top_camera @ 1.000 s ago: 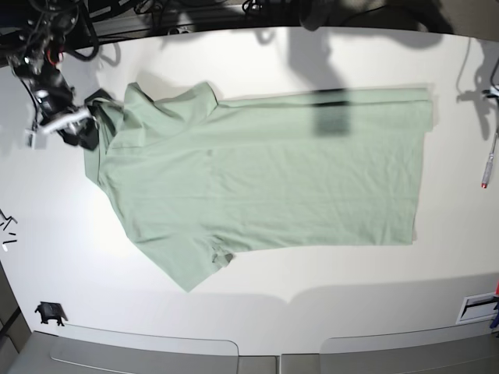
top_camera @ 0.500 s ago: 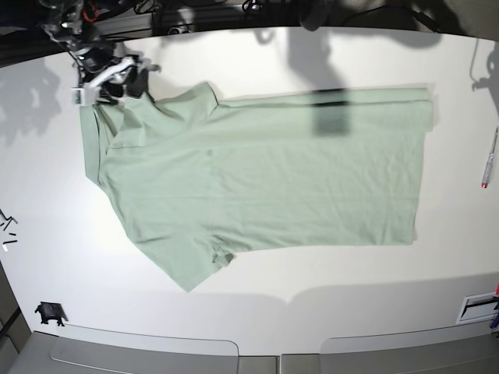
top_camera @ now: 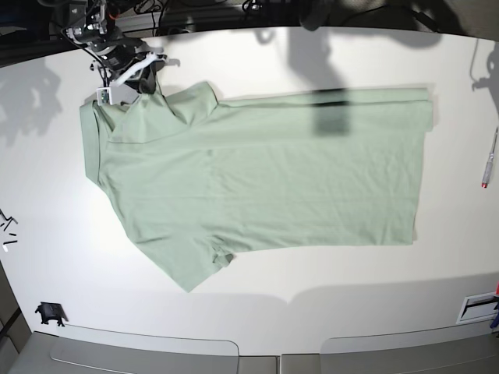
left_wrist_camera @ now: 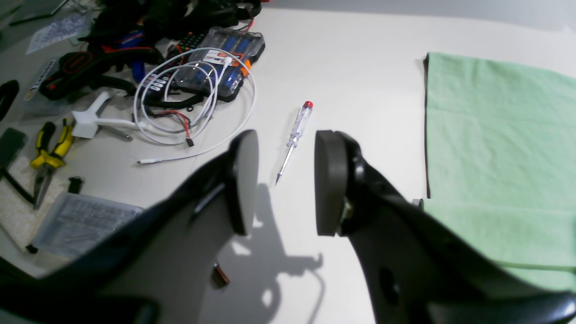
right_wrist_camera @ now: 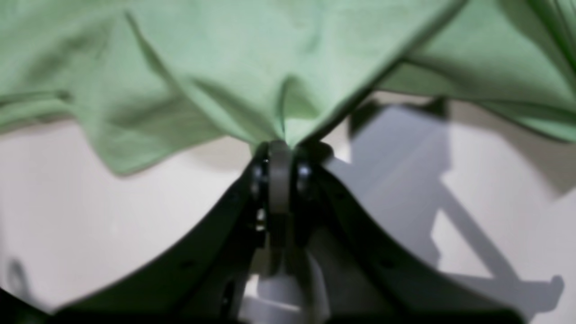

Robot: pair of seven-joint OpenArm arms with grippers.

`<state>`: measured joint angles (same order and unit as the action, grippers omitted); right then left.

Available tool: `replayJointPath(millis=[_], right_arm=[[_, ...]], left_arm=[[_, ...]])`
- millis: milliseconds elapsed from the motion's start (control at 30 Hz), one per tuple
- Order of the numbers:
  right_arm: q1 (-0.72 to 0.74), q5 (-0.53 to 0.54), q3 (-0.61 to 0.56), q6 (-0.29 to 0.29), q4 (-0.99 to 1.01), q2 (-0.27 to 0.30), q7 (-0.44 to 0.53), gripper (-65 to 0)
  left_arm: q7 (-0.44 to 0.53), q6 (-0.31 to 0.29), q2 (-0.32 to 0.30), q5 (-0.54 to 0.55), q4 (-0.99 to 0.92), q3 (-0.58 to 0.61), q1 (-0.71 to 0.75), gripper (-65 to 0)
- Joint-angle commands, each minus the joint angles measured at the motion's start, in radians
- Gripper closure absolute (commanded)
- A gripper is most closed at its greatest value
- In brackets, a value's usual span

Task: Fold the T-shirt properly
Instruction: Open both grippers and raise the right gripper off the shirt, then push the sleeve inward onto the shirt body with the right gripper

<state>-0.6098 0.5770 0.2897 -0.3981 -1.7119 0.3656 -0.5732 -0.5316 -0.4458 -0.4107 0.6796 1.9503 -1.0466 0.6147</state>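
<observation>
- The right gripper [right_wrist_camera: 280, 155] is clenched on a pinched fold of the T-shirt [top_camera: 257, 179], apparently near a sleeve; blur hides which part.
- The left gripper [left_wrist_camera: 285, 180] hangs released over bare table [left_wrist_camera: 360, 67], a screwdriver [left_wrist_camera: 294, 135] just ahead, the T-shirt's edge beside it.

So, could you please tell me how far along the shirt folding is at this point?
Early. Done: the T-shirt lies mostly flat on the table, one long edge apparently folded over. In hand: the right hand pinches cloth at the collar end. Left: the main folds; the left hand is open beside it.
</observation>
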Motion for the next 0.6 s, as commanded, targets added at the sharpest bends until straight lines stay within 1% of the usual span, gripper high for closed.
replayJointPath(millis=[0, 67, 100, 133, 200, 267, 400, 500, 567], right_arm=[[0.006, 0.058, 0.004, -0.015, -0.038, 0.011, 0.031, 0.0], [0.032, 0.144, 0.004, -0.037, -0.068, 0.011, 0.033, 0.0], [0.053, 0.169, 0.004, -0.056, -0.081, 0.010, 0.032, 0.0], [0.078, 0.187, 0.004, -0.071, -0.091, 0.010, 0.031, 0.0], [0.133, 0.193, 0.003, -0.079, -0.095, 0.010, 0.026, 0.0], [0.183, 0.173, 0.003, -0.078, -0.095, 0.008, 0.012, 0.0], [0.256, 0.103, -0.024, -0.076, -0.092, 0.008, 0.021, 0.0], [0.303, 0.055, -0.087, -0.074, -0.063, 0.008, 0.047, 0.0], [0.338, 0.001, -0.149, -0.070, -0.024, 0.008, 0.070, 0.0]], left_arm=[[0.027, 0.004, -0.019, 0.012, 0.014, -0.011, 0.006, -19.0], [0.029, 0.004, -0.019, 0.012, 0.014, -0.011, 0.006, -19.0], [0.030, 0.004, -0.019, 0.009, 0.014, -0.011, 0.006, -19.0], [0.030, 0.004, -0.019, 0.009, 0.014, -0.011, 0.006, -19.0], [0.030, 0.004, -0.019, 0.009, 0.014, -0.011, 0.006, -19.0], [0.031, 0.004, -0.019, 0.009, 0.014, -0.011, 0.006, -19.0], [0.031, 0.004, -0.019, 0.009, 0.014, -0.011, 0.006, -19.0], [0.031, 0.004, -0.019, 0.009, 0.014, -0.011, 0.006, -19.0], [0.031, 0.004, -0.019, 0.009, 0.014, -0.011, 0.006, -19.0]])
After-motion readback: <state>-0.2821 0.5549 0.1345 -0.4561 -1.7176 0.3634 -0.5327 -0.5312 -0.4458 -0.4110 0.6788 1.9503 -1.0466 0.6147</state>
